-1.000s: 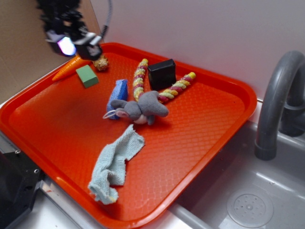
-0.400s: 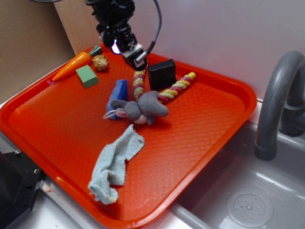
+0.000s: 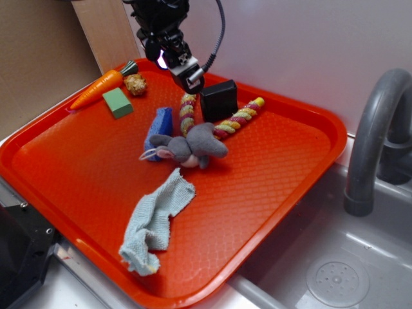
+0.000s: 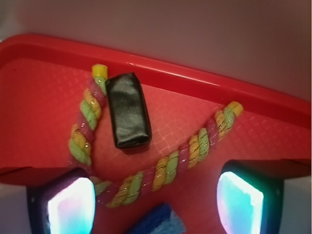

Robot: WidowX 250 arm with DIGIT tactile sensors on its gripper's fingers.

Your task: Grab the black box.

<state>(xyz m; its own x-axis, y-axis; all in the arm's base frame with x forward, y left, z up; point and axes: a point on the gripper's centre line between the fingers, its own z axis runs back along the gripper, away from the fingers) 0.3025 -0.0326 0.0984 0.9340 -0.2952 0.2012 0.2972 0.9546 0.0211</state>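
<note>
Black box [image 3: 219,100] sits near far rim of red tray [image 3: 290,161], inside the bend of a twisted rope toy [image 4: 161,173], just beside one rope end. Gripper [image 3: 188,72] hangs above and just left of the box; fingers [image 4: 66,204] spread wide in wrist view, nothing between them. Blue sponge [image 3: 158,131], grey plush mouse [image 3: 188,148], green block [image 3: 117,103], carrot [image 3: 100,87], cloth [image 3: 158,219] also on tray.
</note>
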